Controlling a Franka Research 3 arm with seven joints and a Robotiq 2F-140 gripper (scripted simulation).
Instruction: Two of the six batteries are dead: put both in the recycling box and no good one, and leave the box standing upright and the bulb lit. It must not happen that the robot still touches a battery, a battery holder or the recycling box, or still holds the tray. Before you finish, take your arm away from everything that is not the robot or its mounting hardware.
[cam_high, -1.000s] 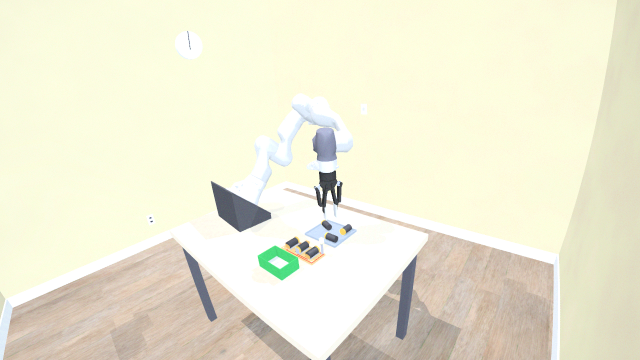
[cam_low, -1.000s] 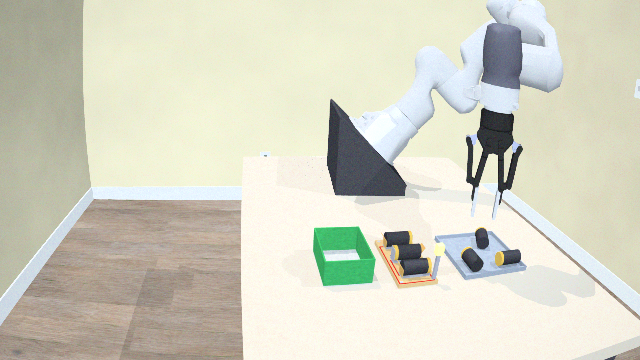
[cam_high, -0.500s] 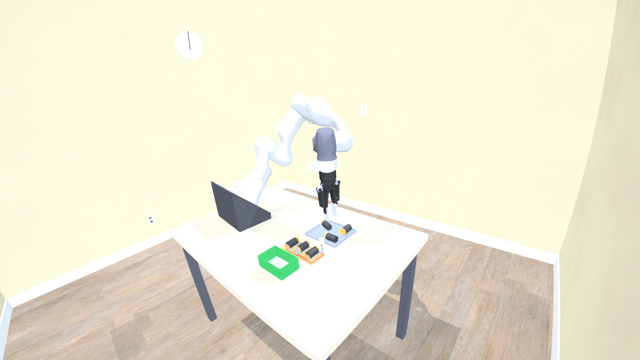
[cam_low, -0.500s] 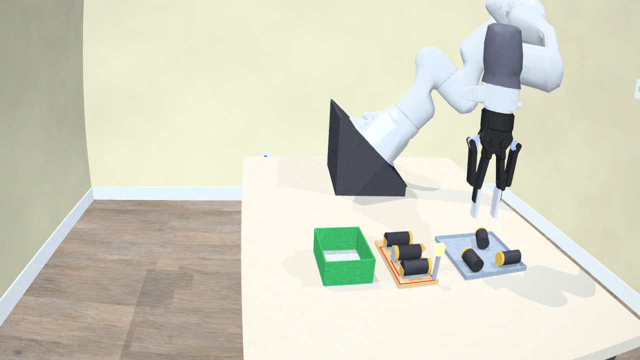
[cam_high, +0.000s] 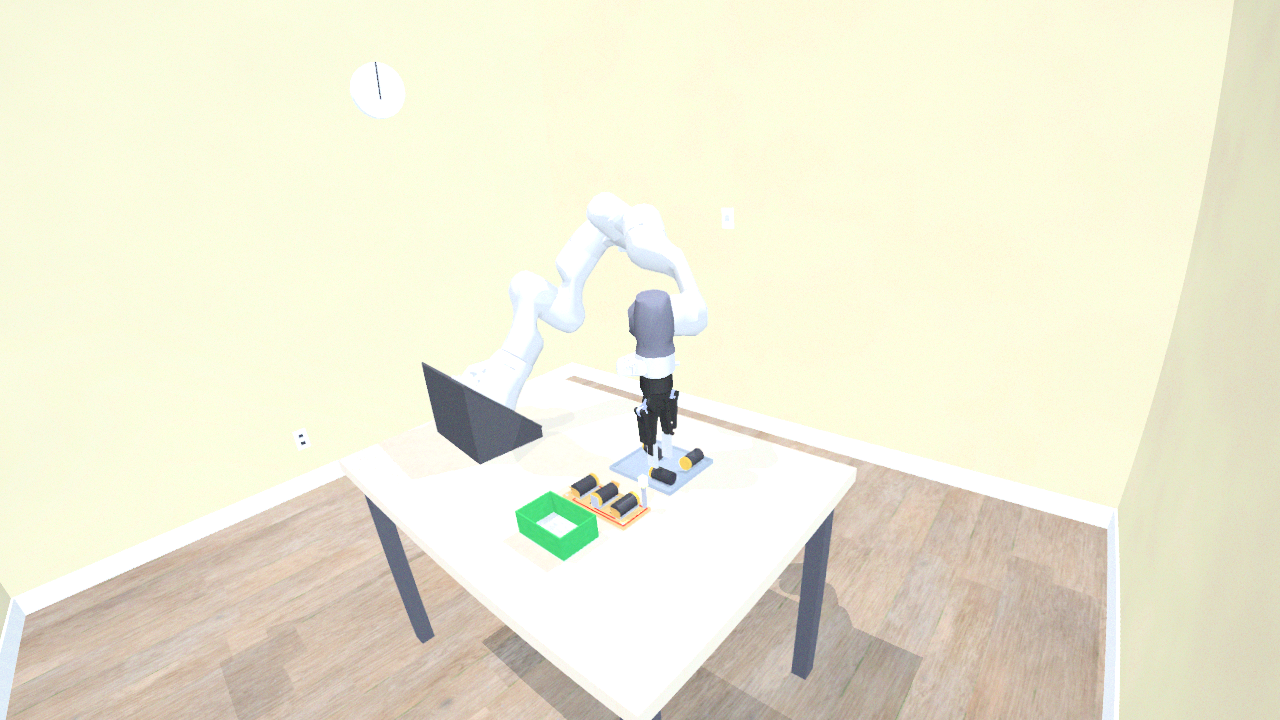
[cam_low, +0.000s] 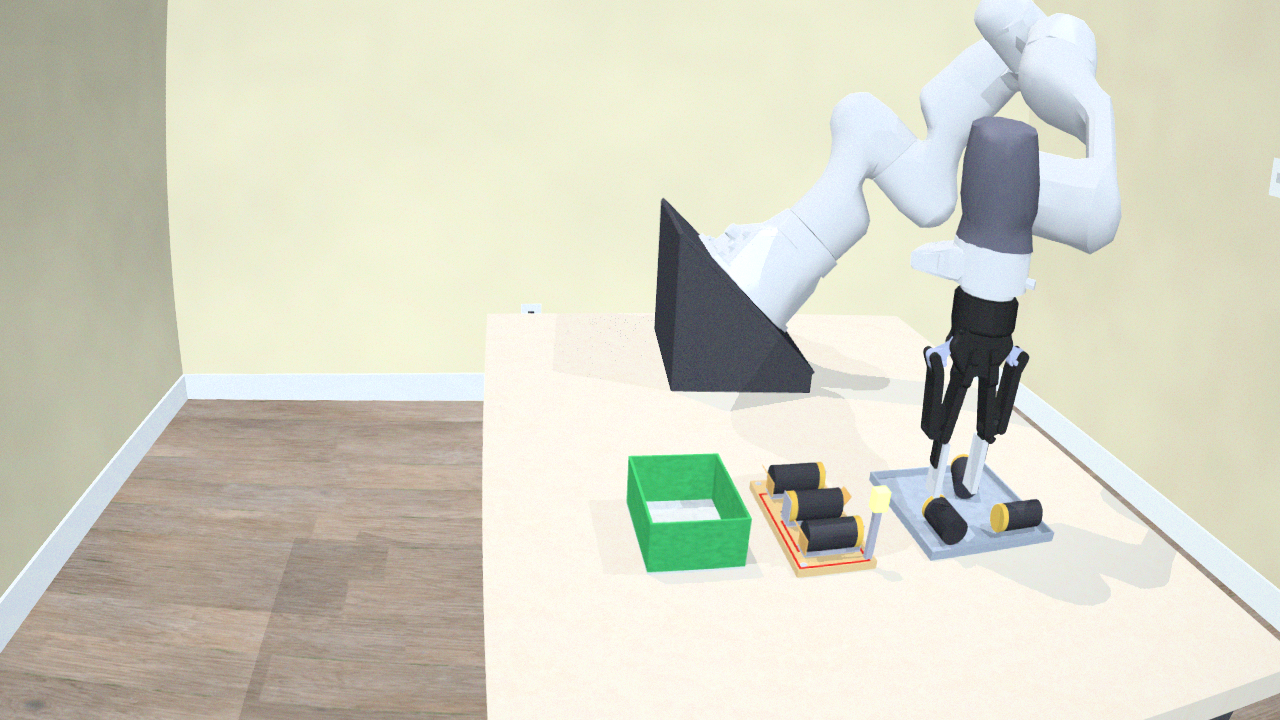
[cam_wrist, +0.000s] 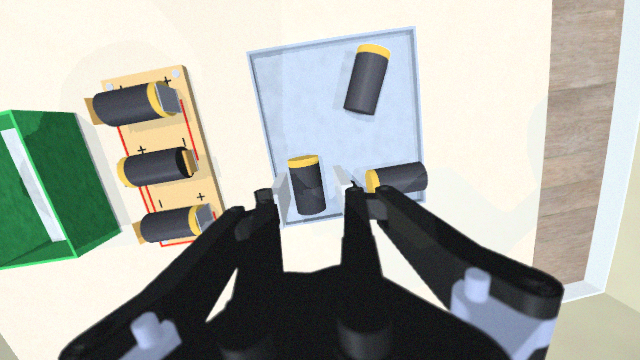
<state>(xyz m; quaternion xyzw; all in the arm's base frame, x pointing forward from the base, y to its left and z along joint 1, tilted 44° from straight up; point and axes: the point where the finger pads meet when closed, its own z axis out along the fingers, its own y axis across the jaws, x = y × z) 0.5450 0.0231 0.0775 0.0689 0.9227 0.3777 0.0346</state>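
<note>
My gripper (cam_high: 659, 461) (cam_low: 955, 492) (cam_wrist: 311, 182) is partly open and empty, its tips just above and to either side of the front-left battery (cam_high: 663, 476) (cam_low: 944, 521) (cam_wrist: 310, 195) in the grey tray (cam_high: 619, 468) (cam_low: 904, 492) (cam_wrist: 320, 120). A back battery (cam_low: 961, 476) (cam_wrist: 367, 82) and a right battery (cam_high: 692, 458) (cam_low: 1024, 514) (cam_wrist: 400, 177) also lie there. Three batteries sit in the holder (cam_low: 850, 565) (cam_wrist: 165, 135), the middle one reversed. The bulb (cam_high: 642, 480) (cam_low: 879, 499) looks bright yellow in the exterior view. The green box (cam_high: 541, 534) (cam_low: 698, 544) (cam_wrist: 55, 155) stands upright; no battery shows inside.
The holder stands between the box and the tray, with the bulb post rising at its front right corner. The dark wedge-shaped arm base (cam_high: 469, 420) (cam_low: 716, 340) stands farther back on the table (cam_high: 662, 582) (cam_low: 626, 626).
</note>
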